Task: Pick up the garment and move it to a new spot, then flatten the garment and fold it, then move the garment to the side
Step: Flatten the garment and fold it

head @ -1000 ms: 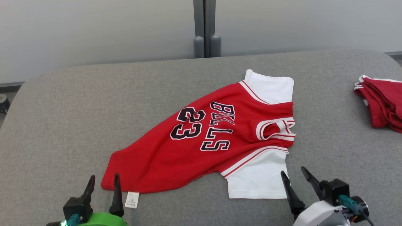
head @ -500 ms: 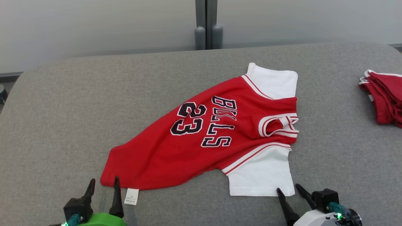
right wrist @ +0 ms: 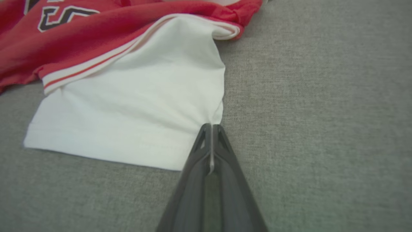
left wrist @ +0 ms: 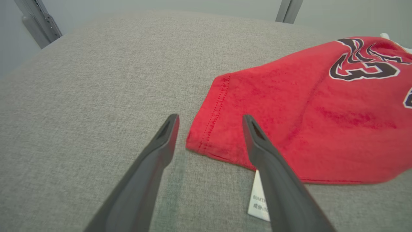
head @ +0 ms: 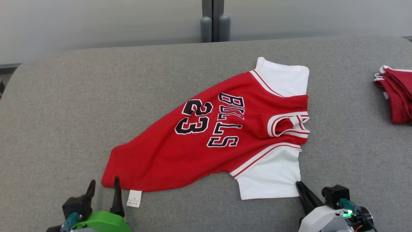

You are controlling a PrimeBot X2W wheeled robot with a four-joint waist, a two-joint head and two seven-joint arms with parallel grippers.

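Observation:
The garment (head: pixel 193 151) is a red jersey with black lettering, the number 23 and white sleeves, lying spread across the grey table. My right gripper (head: pixel 299 185) is shut on the near white sleeve's corner (right wrist: pixel 206 129), and a sliver of white cloth shows between its fingers. My left gripper (head: pixel 103 184) stands open at the red hem corner (left wrist: pixel 206 141), one finger over the cloth (left wrist: pixel 254 135) and one off it on the bare table. A white care label (left wrist: pixel 259 204) sticks out from under the hem beside that finger.
A pile of folded red garments (head: pixel 396 95) lies at the table's right edge. Behind the grey padded table (head: pixel 80 96) stands a pale wall with a grey post (head: pixel 214 19). Bare table stretches left of the jersey.
My right gripper has moved to the white sleeve's corner and shut on it. The left gripper has stayed open at the hem. The head camera has tilted, shifting the whole picture.

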